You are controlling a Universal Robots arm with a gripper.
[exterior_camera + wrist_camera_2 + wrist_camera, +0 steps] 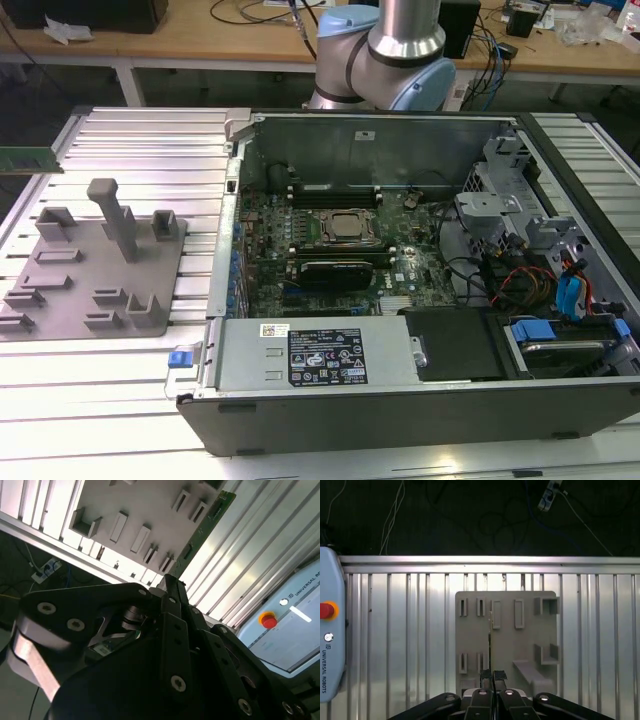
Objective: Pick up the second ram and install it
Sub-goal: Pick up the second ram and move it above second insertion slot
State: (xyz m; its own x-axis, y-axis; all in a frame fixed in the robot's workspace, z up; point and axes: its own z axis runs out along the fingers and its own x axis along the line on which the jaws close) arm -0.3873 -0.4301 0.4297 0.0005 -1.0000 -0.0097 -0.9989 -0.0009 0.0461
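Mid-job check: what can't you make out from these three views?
Ram stick: its held middle is hidden by the gripper in both wrist views.
Memory slots, exterior view: too small to tell which are filled.
Arm: cut off by the exterior view's top edge.
Green strip: cut off by that view's left edge.

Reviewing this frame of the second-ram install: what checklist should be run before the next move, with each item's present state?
1. Grip on the second ram: ok. The end effector is shut on the middle of it in both wrist views.
2. Ram straight in the grip: ok. It appears edge-on and in line in the first wrist view.
3. Ram off the fixture plate: ok. It hangs above the plate.
4. End effector over the computer case: not ok. It is above the fixture plate.
5. Case open from above: ok.
6. Free slot beside the processor socket: cannot tell.
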